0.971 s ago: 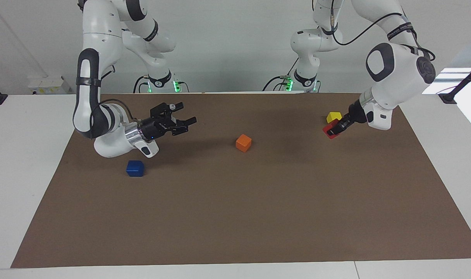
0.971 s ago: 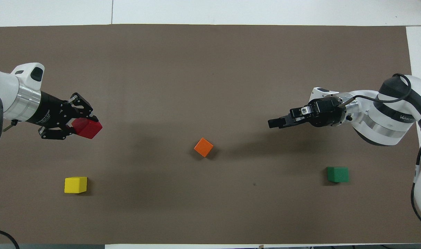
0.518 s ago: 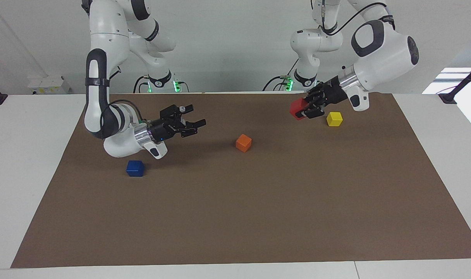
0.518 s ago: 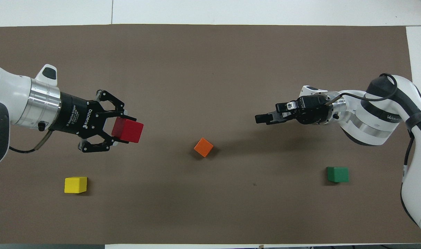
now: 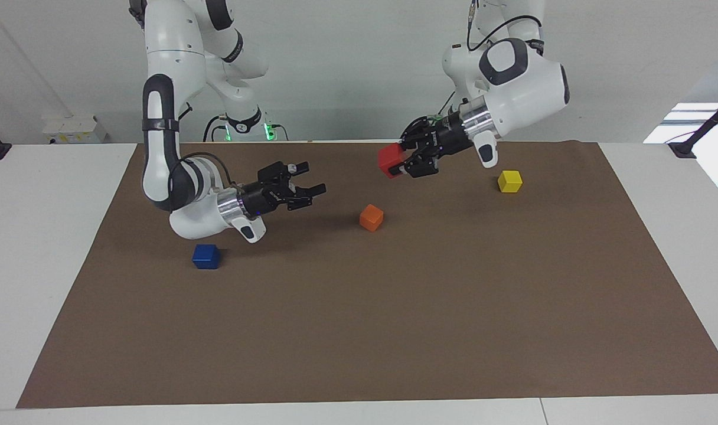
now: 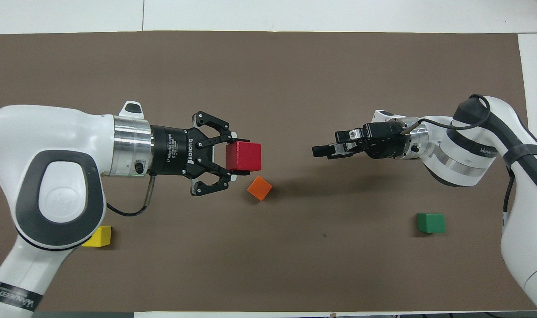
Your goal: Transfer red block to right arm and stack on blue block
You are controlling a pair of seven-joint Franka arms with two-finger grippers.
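My left gripper (image 5: 401, 165) is shut on the red block (image 5: 388, 158) and holds it in the air over the mat, by the orange block; the gripper (image 6: 231, 156) and the red block (image 6: 246, 155) also show in the overhead view. My right gripper (image 5: 315, 179) is open and empty, level above the mat, and points at the red block across a gap; it also shows in the overhead view (image 6: 318, 151). The blue block (image 5: 206, 256) lies on the mat at the right arm's end, beside the right wrist. In the overhead view the right arm hides it.
An orange block (image 5: 371, 217) lies mid-mat between the two grippers. A yellow block (image 5: 509, 180) lies at the left arm's end. A green block (image 6: 430, 222) lies at the right arm's end, near the robots. The brown mat (image 5: 394, 330) covers the table.
My left gripper has lifted the red block and carried it from beside the yellow block toward the middle of the mat. My right gripper has moved toward the middle, still open.
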